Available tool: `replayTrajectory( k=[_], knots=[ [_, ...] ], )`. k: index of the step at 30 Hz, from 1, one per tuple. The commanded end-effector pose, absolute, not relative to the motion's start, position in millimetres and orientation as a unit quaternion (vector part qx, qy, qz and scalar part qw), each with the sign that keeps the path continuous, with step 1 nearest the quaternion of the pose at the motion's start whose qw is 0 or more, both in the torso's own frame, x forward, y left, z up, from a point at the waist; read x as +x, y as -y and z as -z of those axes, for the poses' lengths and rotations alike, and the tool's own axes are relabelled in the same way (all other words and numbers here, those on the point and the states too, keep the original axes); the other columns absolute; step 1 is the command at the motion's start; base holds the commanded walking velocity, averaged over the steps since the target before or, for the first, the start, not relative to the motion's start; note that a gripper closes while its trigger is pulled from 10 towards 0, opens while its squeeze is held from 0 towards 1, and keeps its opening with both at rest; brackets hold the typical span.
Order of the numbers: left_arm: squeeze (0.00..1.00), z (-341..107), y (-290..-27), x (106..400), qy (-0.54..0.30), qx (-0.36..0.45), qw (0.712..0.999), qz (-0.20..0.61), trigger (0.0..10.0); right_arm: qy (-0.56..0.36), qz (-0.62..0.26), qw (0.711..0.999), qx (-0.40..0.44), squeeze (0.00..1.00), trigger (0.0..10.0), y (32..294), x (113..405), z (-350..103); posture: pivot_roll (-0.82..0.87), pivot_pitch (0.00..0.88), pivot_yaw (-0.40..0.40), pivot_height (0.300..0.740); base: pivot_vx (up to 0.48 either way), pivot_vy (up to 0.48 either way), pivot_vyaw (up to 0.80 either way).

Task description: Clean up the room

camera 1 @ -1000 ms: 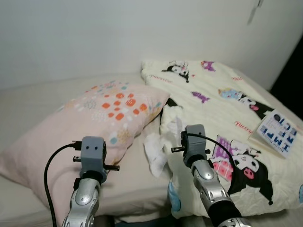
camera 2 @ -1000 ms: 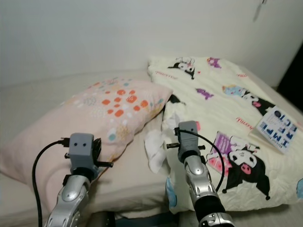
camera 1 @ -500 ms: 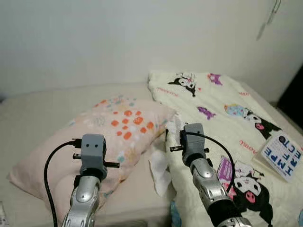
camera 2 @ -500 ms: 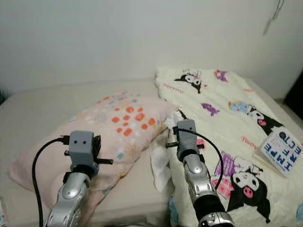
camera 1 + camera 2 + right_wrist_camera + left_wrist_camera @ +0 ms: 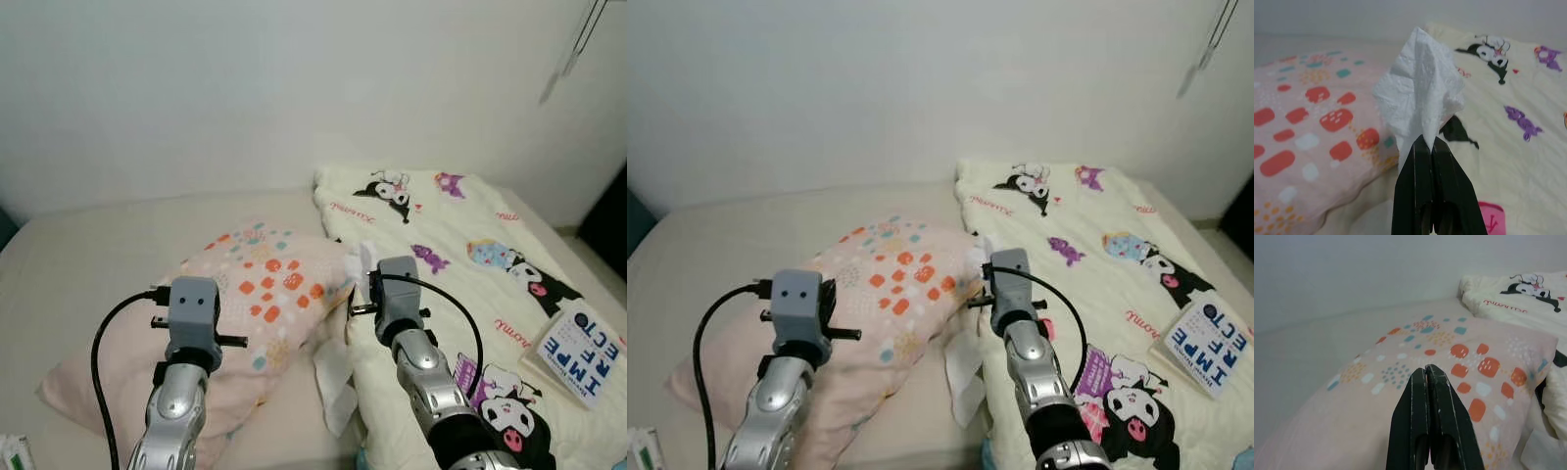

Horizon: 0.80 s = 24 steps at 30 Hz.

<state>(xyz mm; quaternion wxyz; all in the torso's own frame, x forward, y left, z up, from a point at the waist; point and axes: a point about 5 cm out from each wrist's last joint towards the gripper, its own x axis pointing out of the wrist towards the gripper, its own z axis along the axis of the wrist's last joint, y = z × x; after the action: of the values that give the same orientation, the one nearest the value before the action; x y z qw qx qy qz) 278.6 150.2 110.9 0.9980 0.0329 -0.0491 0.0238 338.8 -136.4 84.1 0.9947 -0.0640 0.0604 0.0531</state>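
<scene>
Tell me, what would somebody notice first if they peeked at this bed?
Probably the crumpled white paper tissue pinched in the right claw, held up over the gap between the bedding. To its left lies a big pale pink pillow with orange and teal spots, and to its right a cream quilt printed with black-and-white cartoon characters. The left claw is shut and empty above the pillow.

We are seeing a crinkled, embossed white paper tissue [image 5: 1420, 100], a soft matt cloth pillow [image 5: 225, 323] with printed dots, a quilted cotton-looking blanket [image 5: 470, 255], and smooth black plastic-looking fingers [image 5: 1447, 196].
</scene>
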Motion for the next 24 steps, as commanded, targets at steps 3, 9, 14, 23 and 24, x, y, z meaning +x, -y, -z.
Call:
replayTrajectory(
  k=[3, 9, 14, 23, 24],
  knots=[
    [0.00, -100, -152, 276, 0.021, 0.039, 0.999, -0.023, 10.0, -0.090, -0.054, 0.993, -0.062, 0.00, 10.0, 136, 333, -71, 0.05, 0.085, -0.031, 0.740, 0.000, 0.000, 0.00],
    [0.00, -94, -151, 276, 0.012, 0.053, 0.998, -0.026, 10.0, -0.099, -0.053, 0.991, -0.072, 0.00, 10.0, 137, 330, -65, 0.05, 0.075, -0.028, 0.740, 0.000, 0.000, 0.00],
    [0.00, -85, -153, 275, -0.009, 0.066, 0.997, -0.032, 10.0, -0.108, -0.053, 0.990, -0.077, 0.00, 10.0, 137, 327, -59, 0.05, 0.068, -0.029, 0.740, 0.000, 0.000, 0.00],
    [0.00, -74, -158, 269, -0.025, 0.086, 0.996, -0.030, 10.0, -0.118, -0.055, 0.988, -0.086, 0.00, 10.0, 137, 324, -53, 0.05, 0.070, -0.030, 0.740, 0.000, 0.000, 0.00],
    [0.00, -74, -158, 269, -0.025, 0.086, 0.996, -0.030, 10.0, -0.118, -0.055, 0.988, -0.086, 0.00, 10.0, 137, 324, -53, 0.05, 0.070, -0.030, 0.740, 0.000, 0.000, 0.00]
  ],
)
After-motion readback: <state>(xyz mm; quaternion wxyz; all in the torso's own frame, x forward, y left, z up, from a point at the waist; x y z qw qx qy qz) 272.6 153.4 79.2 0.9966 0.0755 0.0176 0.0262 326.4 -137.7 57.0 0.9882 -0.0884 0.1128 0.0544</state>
